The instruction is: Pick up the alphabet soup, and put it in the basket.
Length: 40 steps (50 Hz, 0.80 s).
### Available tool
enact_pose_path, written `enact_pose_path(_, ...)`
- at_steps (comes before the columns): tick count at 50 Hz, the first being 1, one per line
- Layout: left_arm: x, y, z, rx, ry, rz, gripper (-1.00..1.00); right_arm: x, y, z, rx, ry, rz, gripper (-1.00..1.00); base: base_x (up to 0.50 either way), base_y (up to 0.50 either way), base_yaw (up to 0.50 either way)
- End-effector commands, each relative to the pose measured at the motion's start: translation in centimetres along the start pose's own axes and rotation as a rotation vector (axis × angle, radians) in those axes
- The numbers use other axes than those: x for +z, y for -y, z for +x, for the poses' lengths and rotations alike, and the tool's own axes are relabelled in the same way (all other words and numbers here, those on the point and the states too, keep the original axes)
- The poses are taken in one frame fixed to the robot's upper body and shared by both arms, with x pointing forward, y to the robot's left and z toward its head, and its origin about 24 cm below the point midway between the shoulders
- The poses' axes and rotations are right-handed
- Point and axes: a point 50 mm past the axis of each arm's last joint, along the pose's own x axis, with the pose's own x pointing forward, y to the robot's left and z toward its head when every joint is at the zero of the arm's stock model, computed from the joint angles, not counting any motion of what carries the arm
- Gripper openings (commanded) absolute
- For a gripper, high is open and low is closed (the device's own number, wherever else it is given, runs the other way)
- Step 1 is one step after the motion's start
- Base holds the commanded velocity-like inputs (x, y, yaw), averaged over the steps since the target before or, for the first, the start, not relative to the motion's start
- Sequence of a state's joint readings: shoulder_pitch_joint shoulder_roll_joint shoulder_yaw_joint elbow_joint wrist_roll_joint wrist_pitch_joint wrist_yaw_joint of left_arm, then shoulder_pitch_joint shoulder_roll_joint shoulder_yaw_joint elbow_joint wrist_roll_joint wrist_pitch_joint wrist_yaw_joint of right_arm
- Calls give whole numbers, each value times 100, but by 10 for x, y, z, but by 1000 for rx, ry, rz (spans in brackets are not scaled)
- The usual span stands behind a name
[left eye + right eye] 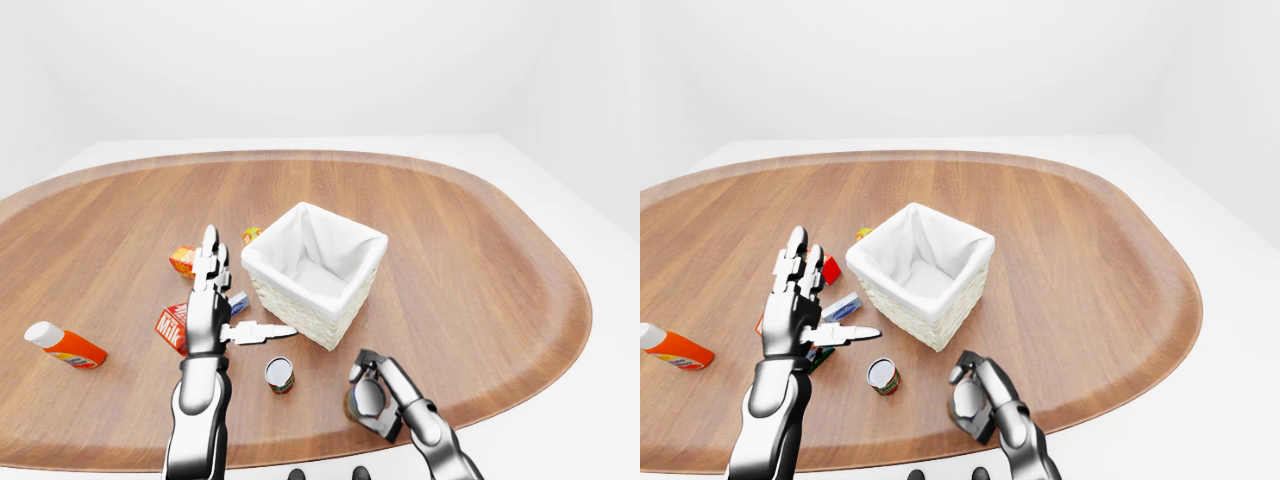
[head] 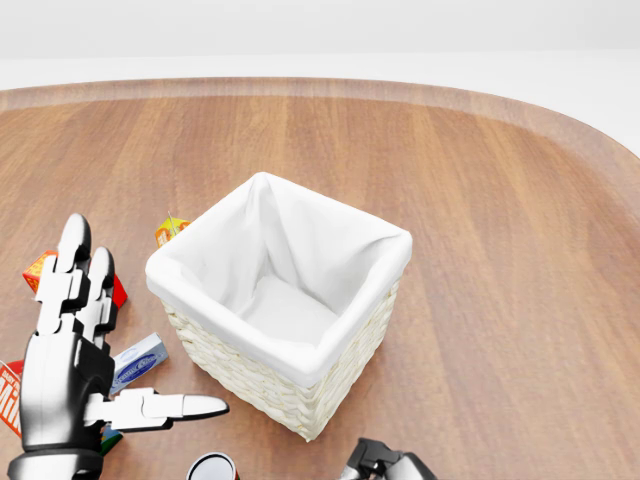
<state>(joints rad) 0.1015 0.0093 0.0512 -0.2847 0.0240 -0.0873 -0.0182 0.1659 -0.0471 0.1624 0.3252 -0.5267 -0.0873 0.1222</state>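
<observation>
While the right hand (image 1: 375,395) at lower centre of the left-eye view grips the alphabet soup (image 1: 366,400) can, a second can (image 1: 279,375) stands just left; left hand (image 1: 210,300) splayed, gripping nothing; basket (image 1: 300,305) mid-frame on the table (image 1: 470,260); ketchup bottle (image 1: 65,345) far left.

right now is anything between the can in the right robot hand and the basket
Nothing visible. The right robot hand is closed round a can, probably the alphabet soup, just below the basket in the left-eye view; only bare table lies between. A second can stands off left.
</observation>
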Motion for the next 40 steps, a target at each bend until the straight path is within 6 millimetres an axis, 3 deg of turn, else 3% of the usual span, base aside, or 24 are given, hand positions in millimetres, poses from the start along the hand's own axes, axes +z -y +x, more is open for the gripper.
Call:
enact_pose_path(1,0,0,0,0,-2,-1,100,11,5,-5,-26,50,-14,-100,0,0,0)
enact_pose_path(15,1,1,0,-2,4,1,100,37,21,-21,-70,155,18,-100,0,0,0)
enact_pose_path(30,1,1,0,-2,3,2,100,53,44,-34,-155,199,19,-100,0,0,0)
enact_pose_path(40,1,1,0,0,4,2,100,59,48,-38,-168,218,34,-100,0,0,0)
